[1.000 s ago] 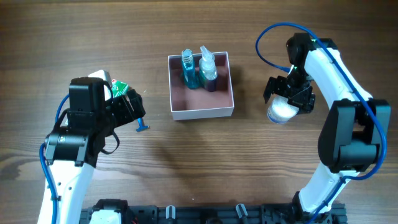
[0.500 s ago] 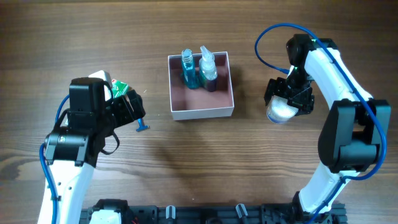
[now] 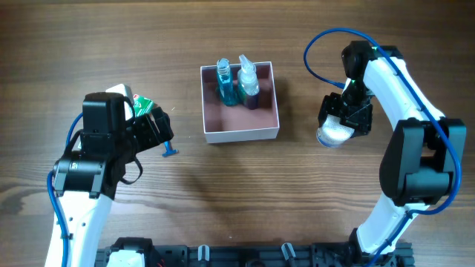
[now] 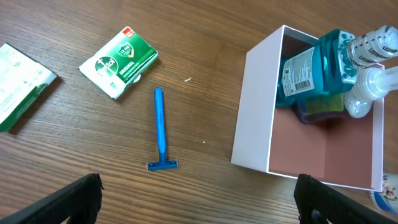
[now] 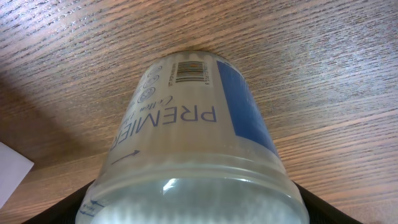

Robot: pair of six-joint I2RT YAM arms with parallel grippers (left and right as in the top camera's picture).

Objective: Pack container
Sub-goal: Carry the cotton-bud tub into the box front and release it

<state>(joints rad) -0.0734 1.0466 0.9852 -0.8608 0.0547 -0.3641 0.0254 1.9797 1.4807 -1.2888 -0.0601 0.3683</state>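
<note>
The container (image 3: 241, 134), a square white box with a pink inside, stands at the table's middle; it also shows in the left wrist view (image 4: 255, 118). It holds a blue mouthwash bottle (image 3: 225, 83) and a clear spray bottle (image 3: 248, 78) against its far wall. My right gripper (image 3: 343, 119) is shut on the round white-lidded jar (image 3: 334, 133), which stands on the table right of the container and fills the right wrist view (image 5: 193, 143). My left gripper (image 3: 159, 133) is open and empty above the table, left of the container.
A blue razor (image 3: 170, 150) lies on the table between my left gripper and the container, also seen in the left wrist view (image 4: 160, 130). A green box (image 4: 118, 62) and a white-and-green packet (image 4: 18, 84) lie further left.
My right gripper's fingers have closed in on the jar and it has shifted slightly. The left arm has not moved.
</note>
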